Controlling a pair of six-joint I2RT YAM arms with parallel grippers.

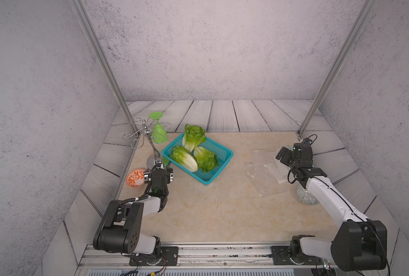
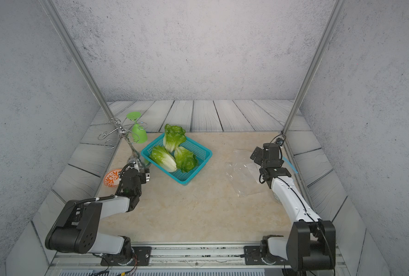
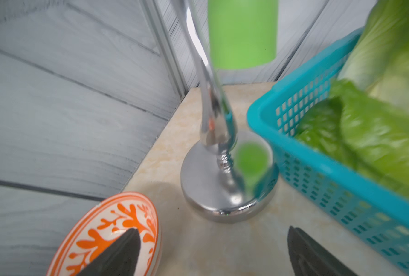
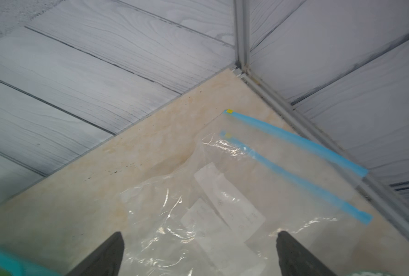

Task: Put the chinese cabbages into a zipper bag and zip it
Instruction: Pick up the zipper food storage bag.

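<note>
While all three cabbages lie together in the teal basket at mid-table, the clear zipper bag lies flat and crumpled well apart from them. It sits beneath the right gripper, whose jaws are spread wide with nothing between them. Equally spread and empty, the left gripper hovers just beside the basket, near the base of a chrome rack and an orange-patterned dish. Two blue zip strips lie apart in the right wrist view; they form the one open mouth of this bag. The heads look light, leafy and easily bruised, so the firmer white ribbed base, taken across its short width, seems the safer hold. The bag film appears thin, limp and slippery, best pinched along a stiffer zip edge.
</note>
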